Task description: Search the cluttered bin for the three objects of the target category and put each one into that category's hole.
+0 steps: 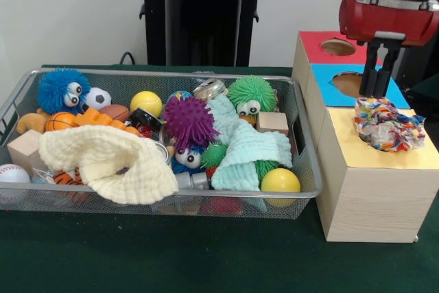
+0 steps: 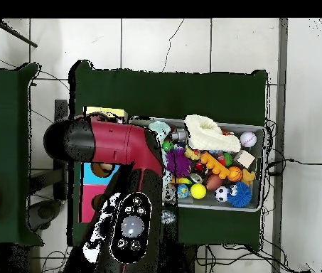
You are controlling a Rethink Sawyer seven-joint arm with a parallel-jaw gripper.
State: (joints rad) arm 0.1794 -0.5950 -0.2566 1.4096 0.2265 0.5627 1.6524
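Observation:
The wire mesh bin (image 1: 206, 200) stands on the left of the table, full of toys; it also shows in the overhead view (image 2: 263, 153). One wrinkly wrapper wad (image 1: 386, 125), red, yellow, blue and white, lies on the yellow-topped box (image 1: 411, 159), over its hole. My gripper (image 1: 379, 92) hangs just above the wad, fingers closed and empty. I cannot make out any other wrapper wad in the bin. In the overhead view the arm (image 2: 121, 146) hides the gripper and the wad.
A blue-topped box (image 1: 329, 77) and a red-topped box (image 1: 315, 38), each with a round hole, stand behind the yellow one. The bin holds a cream cloth (image 1: 110, 162), a mint cloth (image 1: 250, 152), spiky balls (image 1: 190, 120), yellow balls (image 1: 280, 180) and a silver can (image 1: 209, 88).

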